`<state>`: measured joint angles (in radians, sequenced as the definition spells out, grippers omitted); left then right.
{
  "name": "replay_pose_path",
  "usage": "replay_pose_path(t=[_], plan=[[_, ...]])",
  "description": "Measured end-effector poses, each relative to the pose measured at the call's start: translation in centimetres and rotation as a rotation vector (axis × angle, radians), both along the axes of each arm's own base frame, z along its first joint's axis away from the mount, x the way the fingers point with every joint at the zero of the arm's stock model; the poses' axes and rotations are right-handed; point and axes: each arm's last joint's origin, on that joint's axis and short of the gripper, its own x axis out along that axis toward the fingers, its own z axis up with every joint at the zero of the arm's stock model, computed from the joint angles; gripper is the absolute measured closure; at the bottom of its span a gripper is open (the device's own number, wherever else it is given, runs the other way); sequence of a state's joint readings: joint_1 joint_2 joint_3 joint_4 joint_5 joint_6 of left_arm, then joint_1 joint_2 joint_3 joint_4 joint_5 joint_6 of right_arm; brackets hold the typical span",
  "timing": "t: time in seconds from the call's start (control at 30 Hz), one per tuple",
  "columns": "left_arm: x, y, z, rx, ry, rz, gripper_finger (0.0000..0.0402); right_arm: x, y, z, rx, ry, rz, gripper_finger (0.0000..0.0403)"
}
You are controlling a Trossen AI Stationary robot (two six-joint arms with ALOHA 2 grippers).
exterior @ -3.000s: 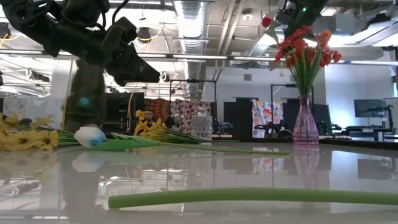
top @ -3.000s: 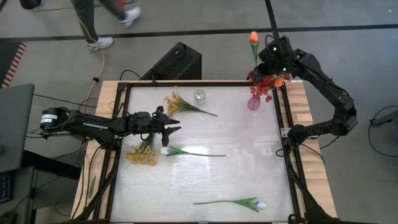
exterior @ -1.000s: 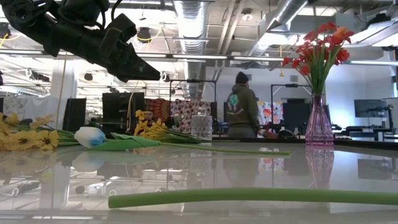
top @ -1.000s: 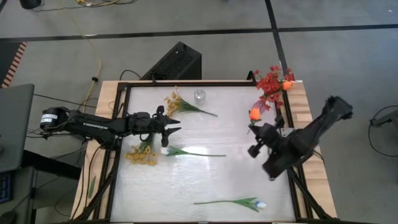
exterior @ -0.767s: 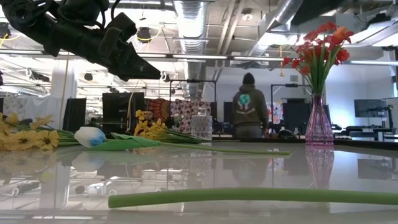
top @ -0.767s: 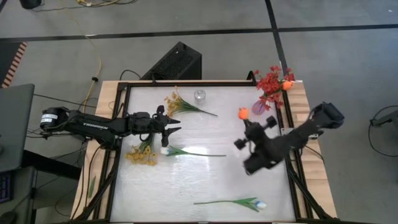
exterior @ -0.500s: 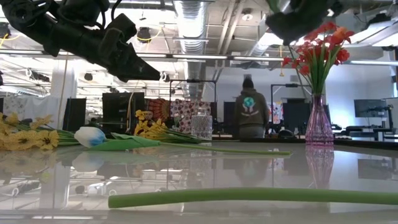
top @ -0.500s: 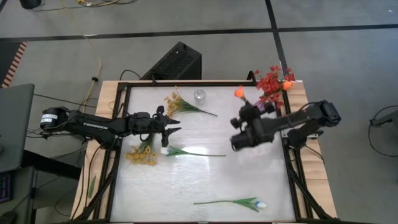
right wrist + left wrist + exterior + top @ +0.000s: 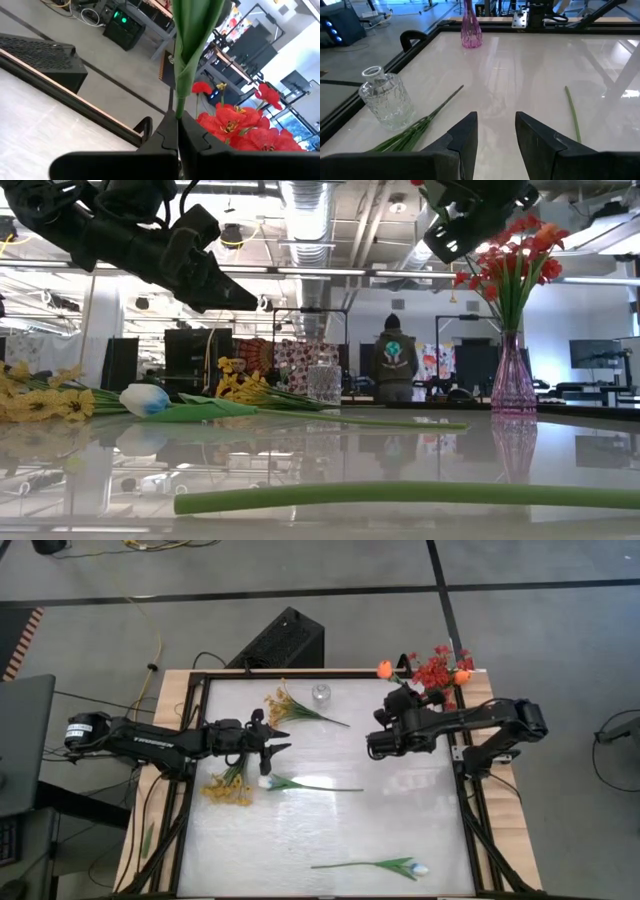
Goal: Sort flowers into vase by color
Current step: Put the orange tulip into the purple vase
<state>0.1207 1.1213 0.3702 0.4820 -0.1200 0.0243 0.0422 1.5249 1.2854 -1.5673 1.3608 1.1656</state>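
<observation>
**Tabletop & what's on it**

Glossy white table (image 9: 400, 820) w/ black frame, wood edges. Far side: small clear crackle-glass vase (image 9: 321, 695), yellow spray flower (image 9: 283, 704) beside it; pink glass vase (image 9: 513, 385) w/ red flowers at far right corner. Left: 2nd yellow spray (image 9: 228, 786), white tulip (image 9: 300, 783). Near edge: another white tulip (image 9: 385, 865).

The high view looks straight down on the whole white table (image 9: 330, 830), with the pink vase (image 9: 428, 705) at its far right edge. The low view sits at tabletop height, facing level across toward that pink vase (image 9: 512, 385) and the room behind. The left wrist view faces the same vase (image 9: 470, 27) from far across; the right wrist view hangs close above its red flowers (image 9: 235, 125)
</observation>
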Motion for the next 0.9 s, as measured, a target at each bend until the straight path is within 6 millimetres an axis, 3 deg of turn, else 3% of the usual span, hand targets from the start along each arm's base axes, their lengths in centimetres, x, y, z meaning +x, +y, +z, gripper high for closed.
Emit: replay_pose_path(t=[0.63, 0.9], plan=[[0.0, 0.0, 0.0, -0.019, -0.006, 0.005, 0.028, 0.0, -0.2, 0.0, 0.001, 0.019, -0.005, 0.0383], [0.0, 0.0, 0.0, -0.022, -0.006, -0.004, 0.028, -1.2, -1.2, -2.4, -0.004, 0.027, -0.065, 0.0383]])
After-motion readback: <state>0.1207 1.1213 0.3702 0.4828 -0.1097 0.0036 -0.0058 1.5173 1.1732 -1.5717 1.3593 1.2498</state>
